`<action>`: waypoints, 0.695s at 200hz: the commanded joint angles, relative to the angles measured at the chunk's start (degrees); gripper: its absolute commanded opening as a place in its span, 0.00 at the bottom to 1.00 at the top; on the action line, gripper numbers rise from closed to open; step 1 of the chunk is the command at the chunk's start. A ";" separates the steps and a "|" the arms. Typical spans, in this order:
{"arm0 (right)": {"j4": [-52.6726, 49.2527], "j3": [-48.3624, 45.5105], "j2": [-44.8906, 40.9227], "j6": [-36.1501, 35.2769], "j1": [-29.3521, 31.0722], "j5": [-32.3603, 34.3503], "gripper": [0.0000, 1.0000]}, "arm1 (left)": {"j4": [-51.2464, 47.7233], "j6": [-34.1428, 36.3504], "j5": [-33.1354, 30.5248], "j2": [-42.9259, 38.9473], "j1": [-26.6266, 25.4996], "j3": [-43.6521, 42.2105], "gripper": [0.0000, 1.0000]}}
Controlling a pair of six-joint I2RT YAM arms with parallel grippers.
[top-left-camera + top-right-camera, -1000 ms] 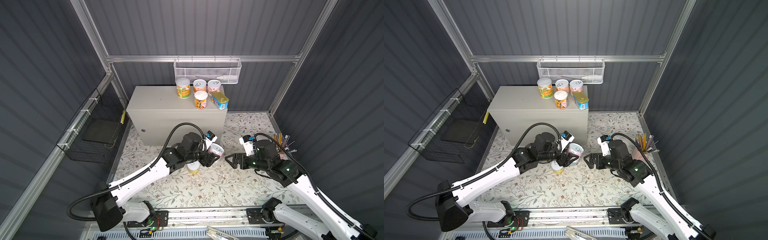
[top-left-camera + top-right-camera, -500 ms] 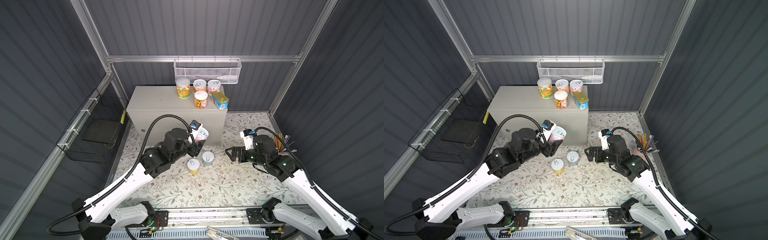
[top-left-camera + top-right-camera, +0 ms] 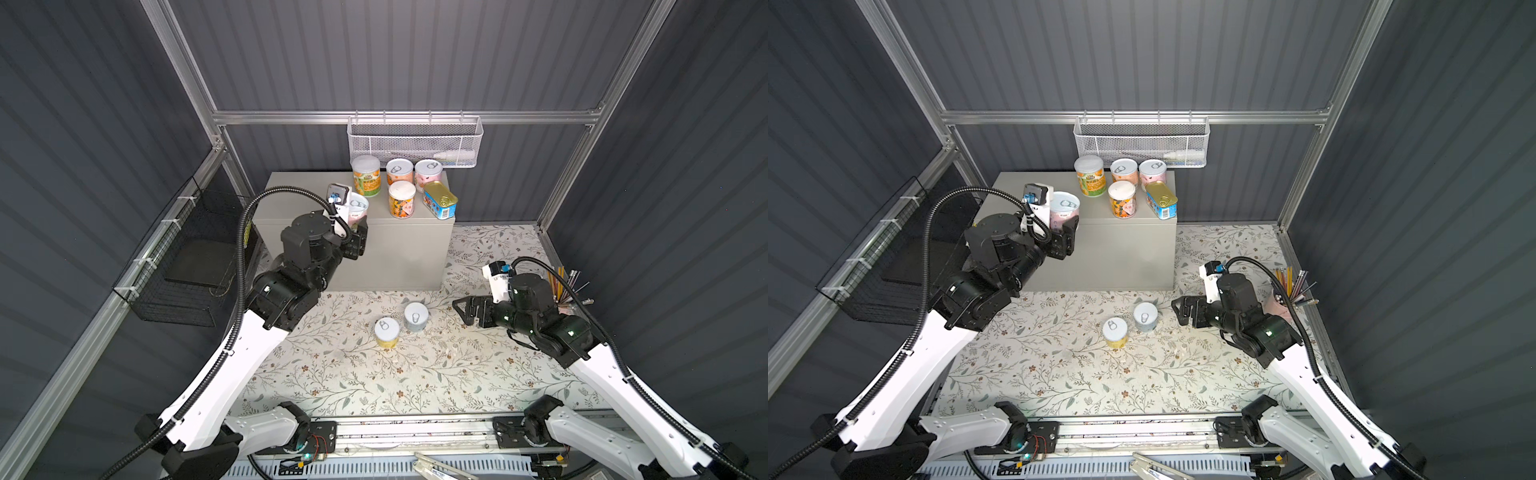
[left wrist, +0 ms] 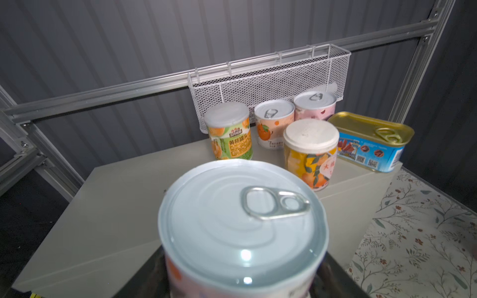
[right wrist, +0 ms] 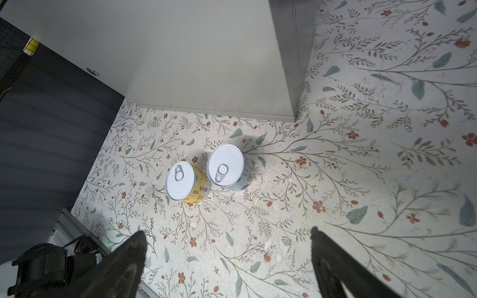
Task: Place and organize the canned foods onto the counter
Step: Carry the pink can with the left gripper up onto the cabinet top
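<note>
Canned foods stand at 5 placed, 1 in hand and 2 not yet picked up. The left gripper [image 3: 354, 232] is clamped around a pink-labelled can [image 3: 358, 206], holding it upright over the front left part of the counter [image 3: 399, 257]. Whether the can's base touches the top I cannot tell. Beyond it, at the counter's back right, 4 round cans [image 4: 311, 144] stand in 2 rows, with the blue tin [image 4: 371, 144] beside them at the right edge and bare space to their left. Down on the floral mat [image 3: 332, 374], the yellow can [image 3: 387, 331] and the pale blue can [image 3: 416, 316] stand upright just beside each other, in front of the counter. The right gripper [image 3: 464, 309] hangs near them with jaws wide apart and nothing between them. By my reckoning, the held can needs setting down beside the group, and then the 2 mat cans follow.
</note>
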 commanded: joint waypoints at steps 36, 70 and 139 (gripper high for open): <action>-0.26 -2.60 -2.52 -0.09 -0.51 -0.21 0.99 | 3.96 -0.37 8.70 8.94 7.18 10.11 0.42; -1.05 -4.23 -4.73 0.93 -0.59 -0.30 0.99 | 4.83 -3.17 16.47 12.92 13.09 13.08 0.42; -4.03 -7.26 -10.91 2.87 -0.60 1.42 0.99 | 6.28 -5.54 26.07 20.24 16.35 16.73 0.42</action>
